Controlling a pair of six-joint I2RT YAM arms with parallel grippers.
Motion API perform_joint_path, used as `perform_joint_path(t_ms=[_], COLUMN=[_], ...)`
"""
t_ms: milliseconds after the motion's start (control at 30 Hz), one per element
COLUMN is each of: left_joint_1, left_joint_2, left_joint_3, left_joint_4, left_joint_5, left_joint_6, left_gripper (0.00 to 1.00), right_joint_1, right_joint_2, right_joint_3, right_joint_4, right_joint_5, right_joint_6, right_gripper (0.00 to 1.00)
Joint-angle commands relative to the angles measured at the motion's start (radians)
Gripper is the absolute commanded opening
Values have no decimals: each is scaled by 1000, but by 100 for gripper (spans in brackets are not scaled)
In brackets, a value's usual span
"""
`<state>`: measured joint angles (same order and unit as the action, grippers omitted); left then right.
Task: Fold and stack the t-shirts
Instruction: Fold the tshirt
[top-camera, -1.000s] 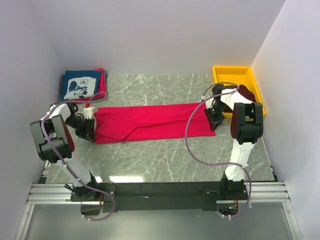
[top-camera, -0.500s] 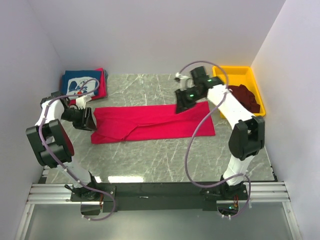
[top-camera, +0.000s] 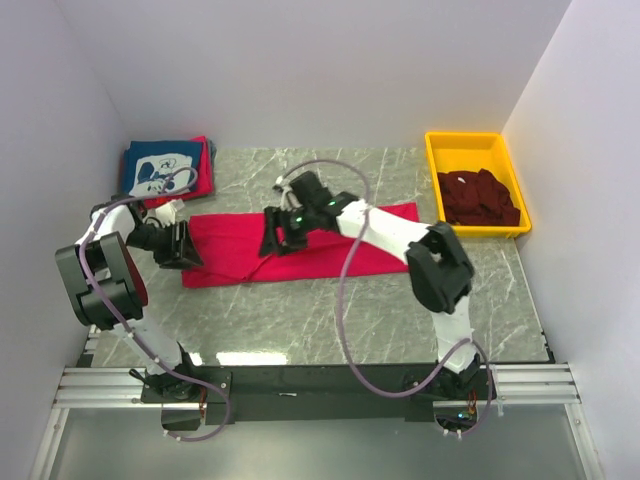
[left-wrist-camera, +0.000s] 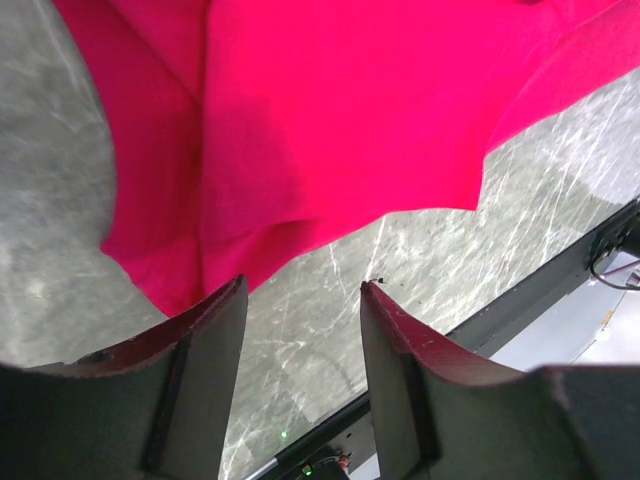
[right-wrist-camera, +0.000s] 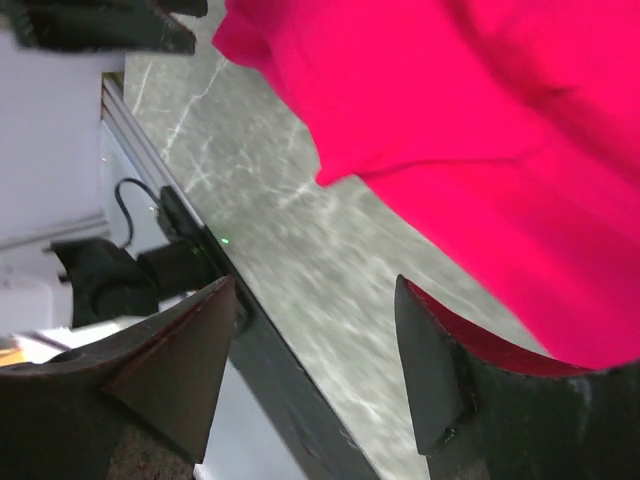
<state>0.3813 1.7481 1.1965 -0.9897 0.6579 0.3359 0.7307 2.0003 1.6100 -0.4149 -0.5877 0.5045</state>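
A bright red cloth t-shirt (top-camera: 230, 255) lies flat on the grey marble surface (top-camera: 400, 310). It is folded into a long strip that runs from left to right across the middle. The left fingers (left-wrist-camera: 195, 370) are at the left end of the red strip. They are apart, with nothing held between them, and the shirt's edge and the bare surface show below them. The right arm reaches across, and the right fingers (right-wrist-camera: 165, 375) are over the middle of the red strip. They are wide apart too and hold nothing. In the far left corner sits a folded navy blue t-shirt with a white picture (top-camera: 160, 172). It lies on top of another red t-shirt (top-camera: 205, 168), which peeks out at its right side. At the far right stands a yellow plastic bin (top-camera: 465, 140), and dark maroon t-shirts (top-camera: 480, 197) are heaped inside it, well apart from both hands.
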Motion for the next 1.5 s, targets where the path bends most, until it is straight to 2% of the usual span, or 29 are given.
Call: perform_joint_path(t_ms=[0, 267, 400, 833, 967, 1133, 1333, 1433, 1467], left_joint_1=[-15, -22, -25, -27, -27, -27, -25, -27, -25], left_joint_2=[-62, -93, -99, -108, -110, -101, -90, -84, -78], left_joint_3=[-29, -69, -74, -17, -25, -25, -14, -5, -2], left_joint_4=[26, 71, 85, 57, 56, 59, 48, 43, 40], left_joint_5=[-3, -1, -18, -93, -103, -100, -103, -101, -98], left_joint_6=[-14, -31, -35, -6, 0, -5, -5, -6, -8], left_gripper=[55, 55, 55, 54, 54, 54, 54, 54, 53], right_joint_1=[65, 136, 145, 136, 133, 124, 111, 105, 104], right_joint_2=[67, 150, 164, 267, 279, 281, 278, 273, 273], right_joint_3=[57, 80, 73, 120, 128, 117, 94, 91, 91], right_joint_4=[102, 154, 177, 163, 172, 189, 229, 246, 249], right_joint_5=[32, 23, 41, 45, 35, 23, -23, -38, -41], right_joint_6=[204, 290, 304, 336, 347, 371, 419, 436, 439], right_gripper=[72, 66, 58, 58, 54, 53, 47, 40, 34])
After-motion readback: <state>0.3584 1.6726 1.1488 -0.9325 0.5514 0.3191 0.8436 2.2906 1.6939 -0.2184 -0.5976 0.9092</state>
